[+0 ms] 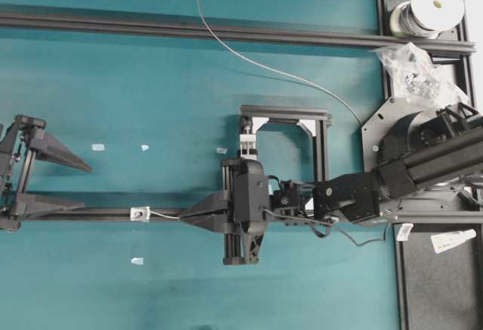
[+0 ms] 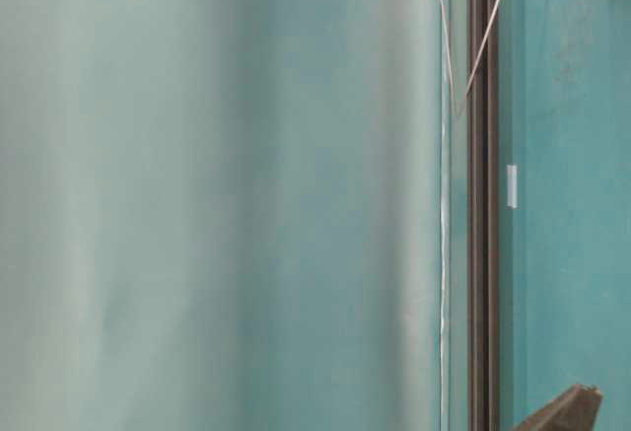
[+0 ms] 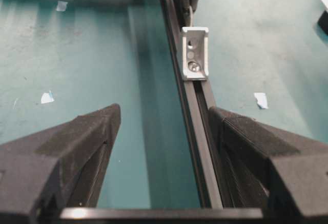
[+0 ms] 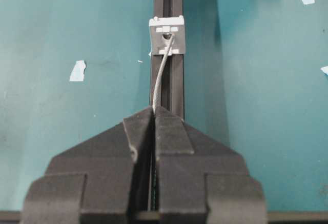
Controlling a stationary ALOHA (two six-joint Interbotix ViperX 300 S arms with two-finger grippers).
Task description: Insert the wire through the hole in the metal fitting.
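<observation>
The right arm (image 1: 392, 179) is reaching across the middle toward the left, its wrist (image 1: 245, 209) level. The right gripper (image 4: 154, 112) is pinching the wire (image 4: 160, 80), fingers pressed together. The left gripper (image 1: 53, 183) is sitting at the bench's left edge, fingers (image 3: 77, 147) spread wide, holding nothing.

One wire (image 1: 287, 73), one fitting (image 1: 139, 213), one hole (image 4: 167, 36). Two grippers: left (image 1: 45, 183), right (image 1: 192, 215). One wire spool (image 1: 430, 5). One plastic bag (image 1: 419, 69) of hardware. One white clamp block (image 1: 247, 147). Four paper scraps (image 1: 98, 147) on the table in the overhead view.
</observation>
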